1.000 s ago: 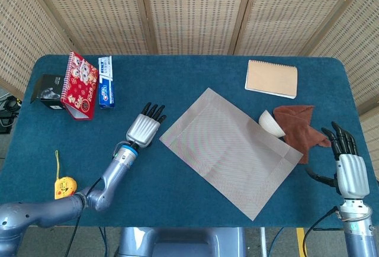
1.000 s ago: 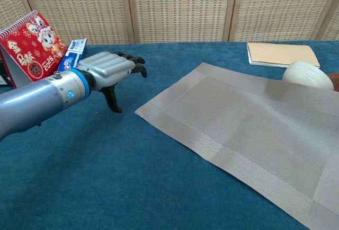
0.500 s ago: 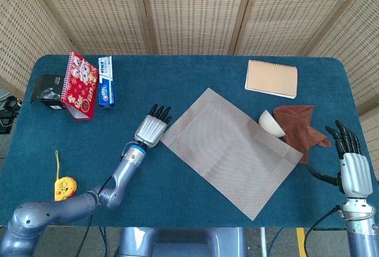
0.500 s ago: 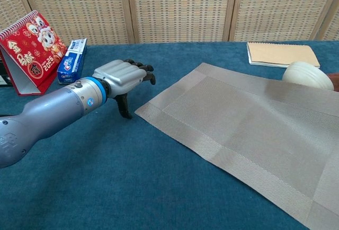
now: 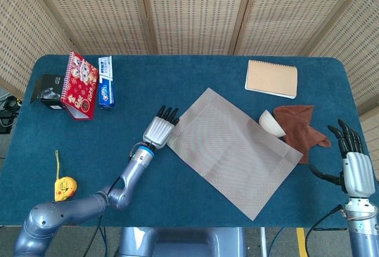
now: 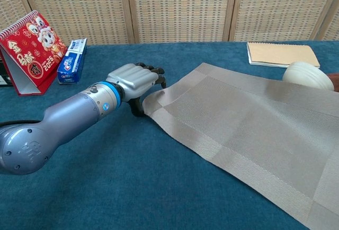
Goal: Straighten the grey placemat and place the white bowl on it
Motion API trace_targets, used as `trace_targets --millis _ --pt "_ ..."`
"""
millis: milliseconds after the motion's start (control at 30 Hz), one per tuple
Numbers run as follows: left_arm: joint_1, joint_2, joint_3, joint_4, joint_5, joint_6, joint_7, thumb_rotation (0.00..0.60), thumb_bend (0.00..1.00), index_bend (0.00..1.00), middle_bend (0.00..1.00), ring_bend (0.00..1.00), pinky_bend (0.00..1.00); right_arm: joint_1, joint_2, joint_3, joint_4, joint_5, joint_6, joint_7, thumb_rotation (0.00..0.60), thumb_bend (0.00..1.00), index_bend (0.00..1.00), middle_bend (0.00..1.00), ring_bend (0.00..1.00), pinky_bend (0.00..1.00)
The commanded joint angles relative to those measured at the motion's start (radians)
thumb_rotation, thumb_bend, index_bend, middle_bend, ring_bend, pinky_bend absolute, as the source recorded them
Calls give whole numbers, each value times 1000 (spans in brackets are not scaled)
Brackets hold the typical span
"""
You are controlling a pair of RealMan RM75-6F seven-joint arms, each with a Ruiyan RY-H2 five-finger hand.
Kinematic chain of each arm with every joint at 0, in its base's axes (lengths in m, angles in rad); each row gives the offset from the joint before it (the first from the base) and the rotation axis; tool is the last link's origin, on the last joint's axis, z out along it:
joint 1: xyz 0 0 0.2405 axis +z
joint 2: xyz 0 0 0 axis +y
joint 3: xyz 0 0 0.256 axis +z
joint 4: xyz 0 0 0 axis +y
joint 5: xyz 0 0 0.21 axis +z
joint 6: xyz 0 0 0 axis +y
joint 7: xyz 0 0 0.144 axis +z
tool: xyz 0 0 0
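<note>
The grey placemat (image 5: 231,150) lies askew across the centre of the blue table (image 5: 177,180), its long edges running diagonally from the upper middle of the head view down to the lower right. The white bowl (image 5: 272,123) rests tipped on its side at the mat's upper right edge, just beside a brown cloth (image 5: 301,128), so neither part of the job is finished.

The left hand (image 5: 159,130) is at the mat's leftmost corner. In the chest view this left hand (image 6: 133,80) has its fingers over the corner and its thumb below, and the corner is lifted slightly off the table, so it appears to be pinching the mat, ready to turn it square.

The right hand (image 5: 353,163) hangs near the lower right edge of the head view, fingers spread and holding nothing, well apart from the bowl.

By my reading, straightening has only just begun; squaring the mat and then setting the bowl on it are both left to do.
</note>
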Motion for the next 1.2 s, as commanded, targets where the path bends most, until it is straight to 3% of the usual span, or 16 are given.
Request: trace_targets --millis 33,300,467,567,900,1200 --pt "6 3 5 -9 19 17 -23 600 445 218 0 0 0 -1 1 -1 -3 -1 1 1 600 152 165 0 0 0" --pt "7 2 13 -7 43 26 -43 600 447 273 0 0 0 -3 4 -4 -10 -3 -1 0 600 151 165 0 0 0" --pt "6 -15 14 16 57 39 -55 600 447 586 0 0 0 -4 7 -7 -16 -7 -4 3 600 149 166 0 0 0" --pt "7 -20 14 23 65 47 -62 600 447 679 0 0 0 -4 8 -8 -18 -9 -3 7 600 149 166 0 0 0" --pt "30 -6 20 6 80 76 -67 600 496 750 0 0 0 -4 12 -14 -25 -21 -5 9 600 146 173 0 0 0" --pt "110 90 88 -166 113 134 -23 600 527 751 0 0 0 -5 8 -25 -34 -43 2 -6 600 146 172 0 0 0"
